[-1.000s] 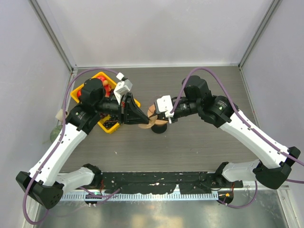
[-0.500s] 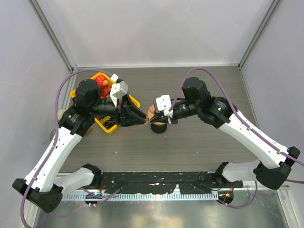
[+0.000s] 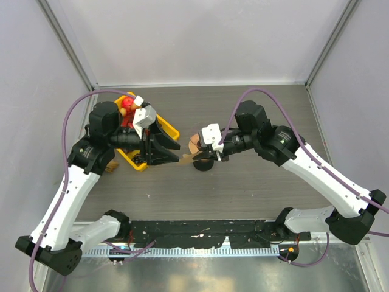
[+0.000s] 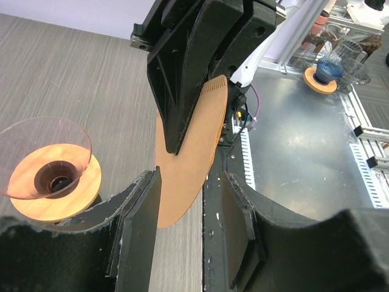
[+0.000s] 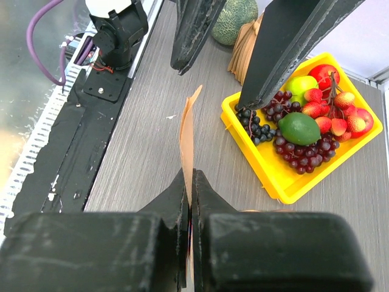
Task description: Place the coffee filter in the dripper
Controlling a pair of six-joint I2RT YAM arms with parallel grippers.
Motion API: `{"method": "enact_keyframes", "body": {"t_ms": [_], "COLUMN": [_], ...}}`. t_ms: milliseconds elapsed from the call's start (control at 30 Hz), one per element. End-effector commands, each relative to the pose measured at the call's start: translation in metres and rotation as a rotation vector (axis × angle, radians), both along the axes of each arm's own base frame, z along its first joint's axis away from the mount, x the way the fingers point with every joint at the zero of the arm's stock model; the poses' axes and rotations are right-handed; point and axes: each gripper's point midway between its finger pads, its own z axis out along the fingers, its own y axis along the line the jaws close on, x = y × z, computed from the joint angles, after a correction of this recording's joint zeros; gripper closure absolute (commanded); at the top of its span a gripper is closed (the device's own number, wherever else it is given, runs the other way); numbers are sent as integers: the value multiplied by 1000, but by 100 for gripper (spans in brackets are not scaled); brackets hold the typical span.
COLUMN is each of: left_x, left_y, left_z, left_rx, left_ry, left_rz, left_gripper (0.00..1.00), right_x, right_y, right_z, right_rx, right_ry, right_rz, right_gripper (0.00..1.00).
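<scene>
I'm running a robot lab test cell, not a kitchen. Plain pale walls (image 3: 200, 36) on metal posts (image 3: 68, 45) box in a dark wood-grain surface (image 3: 255, 188). The two arms (image 3: 322, 176) are bolted to a black rail (image 3: 200, 230) at the near edge, with purple cables (image 3: 262, 90) looping over them. Nearer still are a bare steel bench (image 4: 304, 164) and slotted aluminium framing (image 4: 364, 137).

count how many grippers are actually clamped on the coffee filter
1. The right gripper is shut on the coffee filter, pinching its edge. The left gripper is open, its fingers either side of the paper, not clamping it.
</scene>
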Motion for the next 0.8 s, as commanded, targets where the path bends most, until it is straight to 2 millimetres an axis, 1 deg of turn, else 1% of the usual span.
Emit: {"method": "enact_keyframes", "body": {"t_ms": [0,100,233,467,567,767], "left_x": [-8,-12,-11,-3,0,1], "left_y": [0,-4,-8,-13,-15,-17], "left_z": [17,18,20,24,25,23], "left_rx": [-18,-19,-24,-26,-27,-24], "left_ry": [-57,-57,-52,-50,-23,-21], "left_rz": [-16,-35,-42,-33,-20,-22], "left_gripper": [50,51,53,59,62,62], "right_x": [-9,-9,-10,-12,-13,-11], "right_y": [0,0,0,-1,-1,1], "right_z": [16,16,15,13,14,14], "right_rx": [47,44,43,35,36,34], "right_ry": [-27,-26,-27,-39,-48,-51], "right_rz": [33,34,38,51,54,56], "right_gripper": [95,95,95,95,95,95]}}
